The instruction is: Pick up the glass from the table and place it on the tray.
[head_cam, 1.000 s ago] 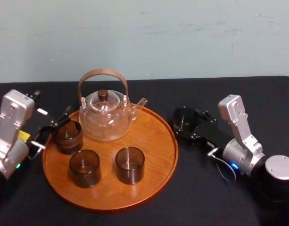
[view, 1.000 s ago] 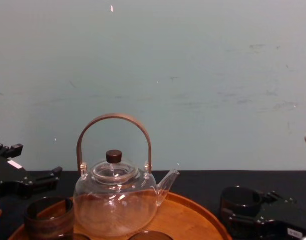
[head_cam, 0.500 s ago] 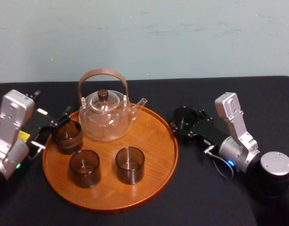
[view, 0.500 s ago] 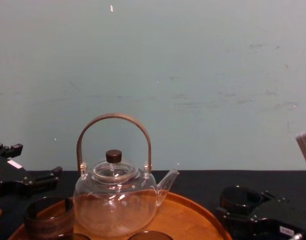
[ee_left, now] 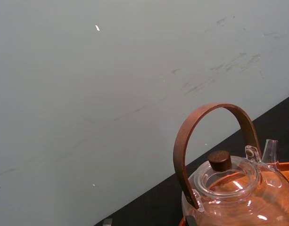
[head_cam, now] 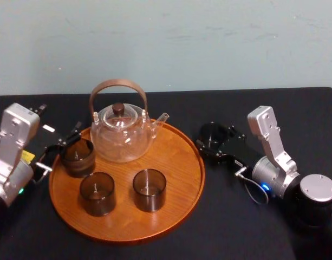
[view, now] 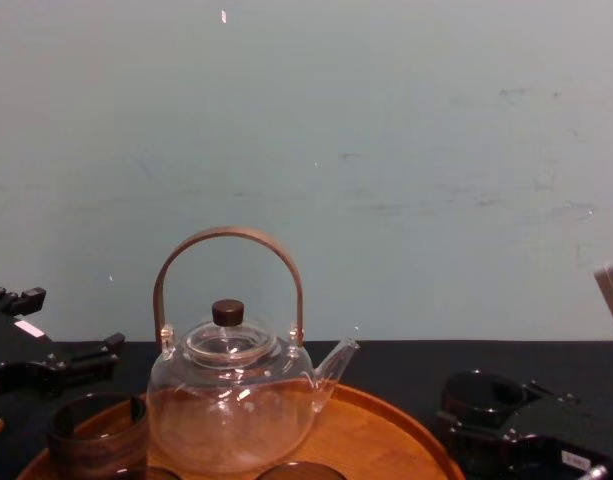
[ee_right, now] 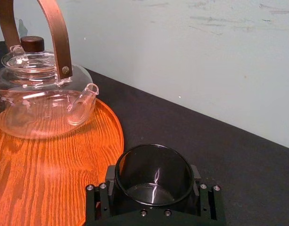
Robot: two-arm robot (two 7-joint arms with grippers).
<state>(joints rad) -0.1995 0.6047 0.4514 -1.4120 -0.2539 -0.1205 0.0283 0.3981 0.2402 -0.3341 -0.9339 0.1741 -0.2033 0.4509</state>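
While the table [head_cam: 236,227] bears the tray [head_cam: 176,168] just left of the right gripper [head_cam: 215,142], the glass [ee_right: 153,175] sits clamped in its jaws beside the tray's rim. It is probably light, slick and brittle, so squeeze gently across its wall. The left gripper [head_cam: 60,146] is parked beyond the tray.

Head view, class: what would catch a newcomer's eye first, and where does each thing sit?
A clear glass teapot with a brown hoop handle stands at the back of a round orange tray, three dark glasses beside and before it. Right of the tray, on the black table, the right gripper is shut on a fourth dark glass. The left gripper hangs open at the tray's left edge.
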